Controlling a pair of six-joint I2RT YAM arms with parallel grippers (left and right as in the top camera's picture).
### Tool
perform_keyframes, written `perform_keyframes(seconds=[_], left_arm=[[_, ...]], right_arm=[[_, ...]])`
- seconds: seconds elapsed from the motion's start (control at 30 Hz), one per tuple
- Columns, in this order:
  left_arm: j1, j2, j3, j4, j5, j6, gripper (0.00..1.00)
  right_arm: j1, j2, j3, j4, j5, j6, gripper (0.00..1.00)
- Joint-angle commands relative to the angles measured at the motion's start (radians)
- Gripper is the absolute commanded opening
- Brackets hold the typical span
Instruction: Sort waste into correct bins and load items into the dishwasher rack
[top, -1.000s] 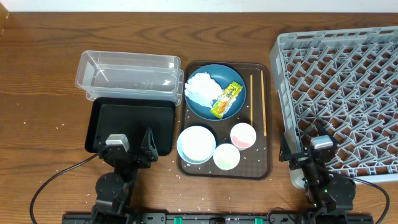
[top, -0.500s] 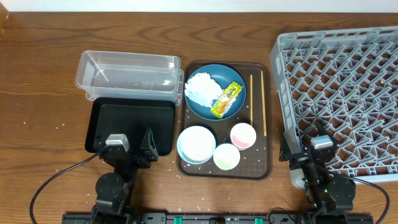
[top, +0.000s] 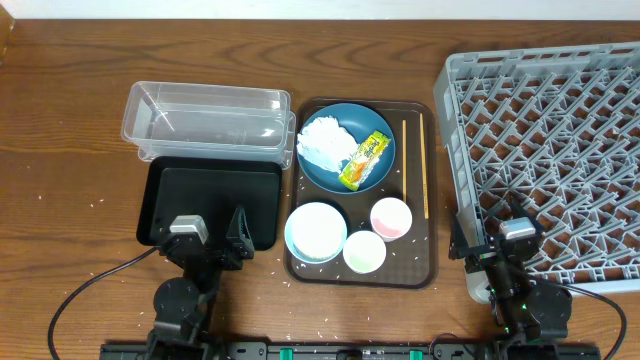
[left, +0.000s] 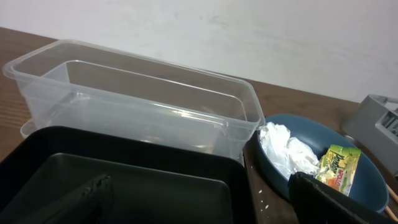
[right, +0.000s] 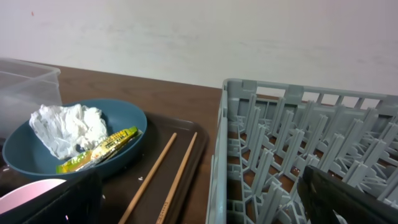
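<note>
Overhead | brown wooden table (top: 60, 120) | rice grains (top: 320, 337) scattered | white wall (left: 249, 31) behind

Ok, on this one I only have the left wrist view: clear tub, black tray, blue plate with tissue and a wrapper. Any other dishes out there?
Observer: Yes, a white bowl sits on a brown tray, on the robot's side of the blue plate.
Operator: Any cups?
Observer: Two, a pink cup and a green cup, to the right of the bowl on that tray.
Operator: And chopsticks?
Observer: A pair of chopsticks lies along the tray's right side, beside the plate.
</note>
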Motion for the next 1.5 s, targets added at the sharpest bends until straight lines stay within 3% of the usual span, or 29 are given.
perform_keyframes(seconds=[0.0,0.23,0.37,0.53,0.8,0.93,1.03,1.2,1.33,1.47], left_arm=[[0.004,-0.007,-0.025,-0.018,0.013,-0.010,0.92],[0.004,-0.006,-0.024,0.016,0.251,-0.011,0.92],[0.004,-0.003,0.037,0.051,0.336,-0.029,0.91],[0.004,0.113,0.245,-0.063,0.336,-0.035,0.91],[0.003,0.619,0.762,-0.483,0.372,-0.035,0.92],[0.003,0.855,1.039,-0.686,0.471,-0.035,0.92],[0.003,0.955,1.123,-0.746,0.557,-0.036,0.92],[0.003,1.036,1.126,-0.754,0.747,-0.035,0.92],[-0.057,1.086,1.126,-0.793,0.726,0.018,0.90],[-0.219,1.140,1.126,-0.832,0.485,0.021,0.85]], right_arm=[[-0.003,-0.005,-0.003,0.030,-0.004,0.007,0.99],[-0.003,-0.005,-0.003,0.007,-0.308,0.213,0.99],[-0.003,-0.005,0.033,-0.025,-0.338,0.279,0.99],[-0.003,0.046,0.217,-0.204,-0.310,0.277,0.99],[-0.003,0.444,0.649,-0.615,-0.277,0.196,0.99],[-0.003,0.691,0.887,-0.806,-0.272,0.146,0.99],[-0.003,0.832,1.017,-0.896,-0.308,0.146,0.99],[-0.003,0.946,1.064,-0.948,-0.388,0.145,0.99],[-0.003,1.004,1.063,-0.952,-0.365,0.145,0.93],[-0.003,1.041,1.063,-0.953,-0.365,0.174,0.92]])
